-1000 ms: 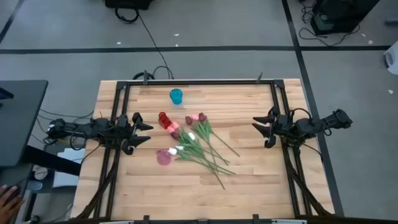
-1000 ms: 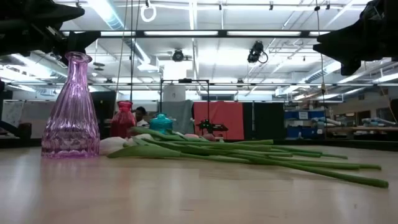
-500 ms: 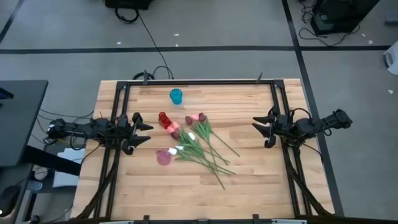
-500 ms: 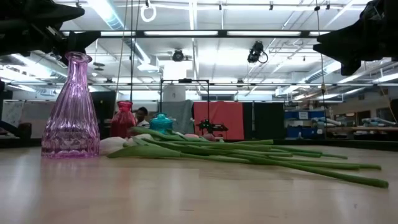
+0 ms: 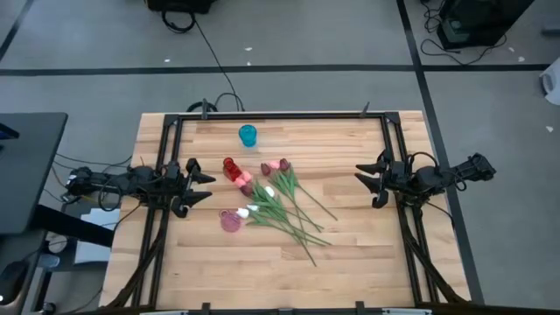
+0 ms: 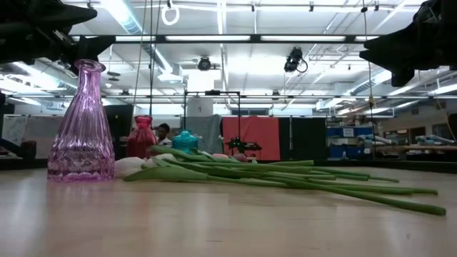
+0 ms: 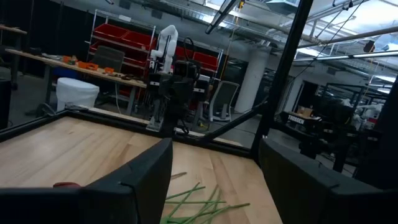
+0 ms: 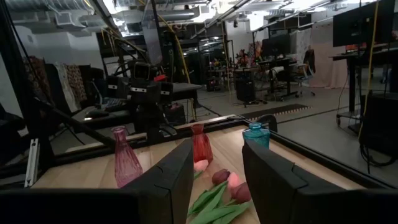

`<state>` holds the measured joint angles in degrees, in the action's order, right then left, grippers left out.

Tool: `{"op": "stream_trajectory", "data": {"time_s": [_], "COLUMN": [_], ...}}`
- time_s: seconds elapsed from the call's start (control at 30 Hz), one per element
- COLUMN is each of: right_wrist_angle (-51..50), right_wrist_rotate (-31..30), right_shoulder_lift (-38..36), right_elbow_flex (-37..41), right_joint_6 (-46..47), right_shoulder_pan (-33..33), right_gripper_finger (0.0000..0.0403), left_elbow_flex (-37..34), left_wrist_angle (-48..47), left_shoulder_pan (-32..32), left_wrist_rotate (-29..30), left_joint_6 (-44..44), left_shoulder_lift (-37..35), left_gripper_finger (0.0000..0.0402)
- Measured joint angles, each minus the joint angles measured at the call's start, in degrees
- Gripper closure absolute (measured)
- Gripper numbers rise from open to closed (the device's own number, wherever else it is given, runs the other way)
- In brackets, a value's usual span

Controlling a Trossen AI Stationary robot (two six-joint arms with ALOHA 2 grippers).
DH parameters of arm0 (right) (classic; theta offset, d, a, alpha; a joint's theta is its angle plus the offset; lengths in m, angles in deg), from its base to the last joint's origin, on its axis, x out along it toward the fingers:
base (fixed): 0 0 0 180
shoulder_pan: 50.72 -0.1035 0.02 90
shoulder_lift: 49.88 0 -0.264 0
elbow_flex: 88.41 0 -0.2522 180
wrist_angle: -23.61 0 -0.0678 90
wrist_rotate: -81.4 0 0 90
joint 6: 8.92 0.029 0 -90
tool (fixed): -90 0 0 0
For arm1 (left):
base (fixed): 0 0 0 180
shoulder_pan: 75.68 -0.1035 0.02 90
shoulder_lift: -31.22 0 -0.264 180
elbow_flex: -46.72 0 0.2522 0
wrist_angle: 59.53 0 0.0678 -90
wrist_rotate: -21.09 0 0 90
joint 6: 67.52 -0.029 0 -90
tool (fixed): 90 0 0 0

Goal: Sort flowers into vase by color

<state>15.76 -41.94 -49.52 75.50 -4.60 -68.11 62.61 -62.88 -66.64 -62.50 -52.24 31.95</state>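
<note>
While the flowers [image 5: 278,203] lay in a loose heap at the middle of the counter [image 5: 350,262], heads toward the pink vase [image 5: 230,221] and red vase [image 5: 231,167], no stem had yet been sorted. A blue vase [image 5: 248,135] stood farther back. Left tool [image 5: 203,183] hung at the counter's left edge, fingers spread and empty; right tool [image 5: 363,183] hung at the right edge, likewise parted and empty. Good practice would probably be to pick one outlying stem, grip it near mid-length clear of crossing stems, and lift slowly so neighbours do not drag along.
</note>
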Motion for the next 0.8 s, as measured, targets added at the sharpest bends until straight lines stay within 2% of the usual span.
{"op": "stream_trajectory", "data": {"time_s": [0.8], "right_wrist_angle": [0.0], "right_wrist_rotate": [0.0], "right_shoulder_lift": [0.0], "right_elbow_flex": [0.0], "right_joint_6": [0.0], "right_shoulder_pan": [0.0], "right_gripper_finger": [0.0254], "left_elbow_flex": [0.0], "left_wrist_angle": [0.8], "left_shoulder_pan": [0.0], "left_wrist_rotate": [0.0], "left_joint_6": [0.0], "left_shoulder_lift": [0.0], "left_gripper_finger": [0.0156]}}
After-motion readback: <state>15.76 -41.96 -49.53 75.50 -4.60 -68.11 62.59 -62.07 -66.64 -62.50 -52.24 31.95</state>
